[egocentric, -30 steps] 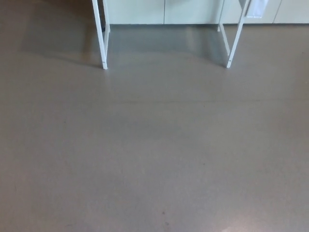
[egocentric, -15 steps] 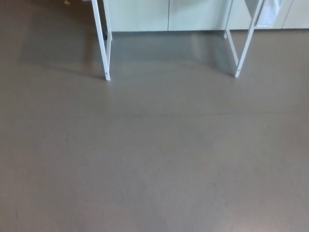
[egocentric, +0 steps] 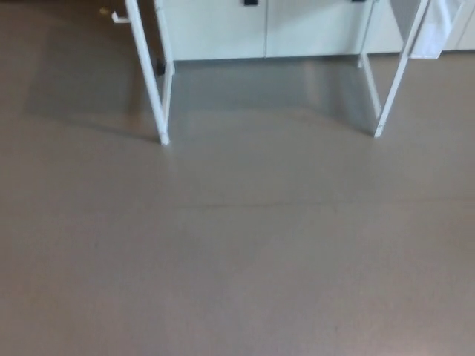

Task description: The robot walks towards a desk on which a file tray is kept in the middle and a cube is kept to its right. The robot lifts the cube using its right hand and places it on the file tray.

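- Head view: no container was shown. The file tray and the cube were not captured; their position could not be determined.
- Of the desk [egocentric: 149, 74], only the white legs were shown; its top was cut off by the upper edge.
- The left hand and the right hand were not in view; how far their fingers were spread could not be told.
- The left front leg [egocentric: 157, 111] and the right front leg [egocentric: 390, 100] were set well apart on the floor [egocentric: 237, 259].
- Pale cabinets [egocentric: 260, 30] were seen behind the legs.
- A white item [egocentric: 438, 30], too blurred to identify, was seen just beside the right front leg.
- Open grey-brown floor was shown from the lower edge up to both legs.
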Available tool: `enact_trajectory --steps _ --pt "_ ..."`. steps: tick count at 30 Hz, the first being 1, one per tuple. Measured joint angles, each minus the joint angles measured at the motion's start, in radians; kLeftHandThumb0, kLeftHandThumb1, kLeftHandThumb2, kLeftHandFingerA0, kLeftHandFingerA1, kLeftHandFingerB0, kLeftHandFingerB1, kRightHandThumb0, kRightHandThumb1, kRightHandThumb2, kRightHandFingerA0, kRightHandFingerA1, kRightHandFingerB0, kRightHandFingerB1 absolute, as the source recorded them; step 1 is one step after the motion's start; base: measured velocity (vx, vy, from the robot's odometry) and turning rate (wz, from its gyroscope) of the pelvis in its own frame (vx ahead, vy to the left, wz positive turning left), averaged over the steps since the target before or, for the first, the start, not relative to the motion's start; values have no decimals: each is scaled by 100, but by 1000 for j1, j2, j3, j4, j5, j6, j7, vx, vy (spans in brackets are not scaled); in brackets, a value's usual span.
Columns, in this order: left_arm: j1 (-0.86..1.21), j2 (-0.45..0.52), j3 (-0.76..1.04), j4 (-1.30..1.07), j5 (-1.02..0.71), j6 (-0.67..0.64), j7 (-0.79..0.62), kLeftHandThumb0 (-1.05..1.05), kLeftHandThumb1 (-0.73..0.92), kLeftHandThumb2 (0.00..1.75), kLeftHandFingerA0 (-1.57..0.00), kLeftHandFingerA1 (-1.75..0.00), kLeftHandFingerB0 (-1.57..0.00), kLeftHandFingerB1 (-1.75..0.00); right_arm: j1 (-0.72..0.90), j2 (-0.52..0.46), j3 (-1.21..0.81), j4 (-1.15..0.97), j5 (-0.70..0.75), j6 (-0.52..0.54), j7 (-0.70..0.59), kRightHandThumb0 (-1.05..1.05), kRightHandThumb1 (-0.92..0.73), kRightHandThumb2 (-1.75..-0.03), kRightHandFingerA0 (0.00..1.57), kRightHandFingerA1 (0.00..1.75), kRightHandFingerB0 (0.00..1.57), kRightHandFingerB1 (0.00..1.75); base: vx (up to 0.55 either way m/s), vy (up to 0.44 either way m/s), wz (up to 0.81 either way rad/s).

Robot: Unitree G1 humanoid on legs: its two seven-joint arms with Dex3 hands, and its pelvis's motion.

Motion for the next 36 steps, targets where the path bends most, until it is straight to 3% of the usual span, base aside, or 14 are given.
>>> enact_trajectory --steps 1,2,11,14,15,18,19,20,21,29,31,32,33,36 --pt "-10 -1 1 5 -1 -5 -1 -74 56 98 -19 -73 -20 -69 4 -5 -3 -23 1 4 2 -34 -45 -99 2 49 0 47 443 119 -82" --pt "-14 4 4 7 -2 -8 -1 -74 56 99 -21 -74 -22 -70 -3 -6 -3 -30 2 3 4 -60 -67 -60 24 35 18 27 438 120 -29" --pt "-16 5 8 27 -4 -14 1 -75 55 97 -23 -75 -26 -72 1 -7 18 -2 -9 1 1 -68 -56 -85 27 48 11 39 320 66 7" --pt "-10 5 10 26 -5 -14 1 -75 65 75 -23 -81 -27 -75 7 -11 22 -9 -17 -3 -3 -59 -66 -60 22 39 18 27 446 -119 17" --pt "-12 3 10 26 -6 -14 1 -76 54 99 -25 -75 -28 -72 6 -3 22 -10 -18 -2 -4 -33 -46 -99 3 50 0 48 337 -170 9" --pt "-34 -2 10 31 -8 -16 0 -80 48 102 -25 -73 -27 -70 1 -14 -14 -18 -2 -4 7 -33 -45 -99 3 50 0 48 296 -109 45" --pt "-36 -2 8 33 -7 -17 0 -77 66 72 -23 -82 -27 -75 1 -14 -23 -26 4 -4 10 -59 -63 -59 19 35 18 27 284 -124 2" --pt "-35 -2 6 38 -6 -17 0 -85 48 102 -29 -75 -32 -72 -1 -14 -26 -27 6 -4 12 -32 -40 -97 8 51 6 50 304 -101 3" --pt "-34 0 -2 46 -4 -17 2 -82 48 102 -29 -74 -30 -71 -6 -14 -23 -23 6 -4 12 -58 -63 -60 25 37 20 28 351 -55 -4" --pt "-39 3 -18 81 6 -17 13 -84 47 101 -32 -76 -34 -73 -9 -14 -4 3 0 -5 5 -54 -64 -60 27 37 21 28 407 64 -14" --pt "-51 5 -19 77 6 -16 14 -77 68 71 -31 -82 -35 -77 -7 -8 -8 -6 2 -3 4 -30 -42 -97 10 52 7 50 527 129 -58" --pt "-55 13 -17 75 6 -19 15 -79 49 104 -28 -73 -32 -71 -9 -8 -8 -19 2 -6 2 -58 -65 -60 29 37 22 28 516 127 -36" --pt "-57 17 -17 75 6 -22 16 -79 48 102 -30 -75 -34 -72 -6 -8 -11 -32 2 -6 0 -29 -45 -98 11 52 8 50 511 125 -21" --pt "-58 25 -11 74 4 -23 17 -83 48 101 -29 -74 -32 -72 13 -3 -22 -50 7 -3 -3 -64 -55 -83 32 50 12 39 369 129 -1"
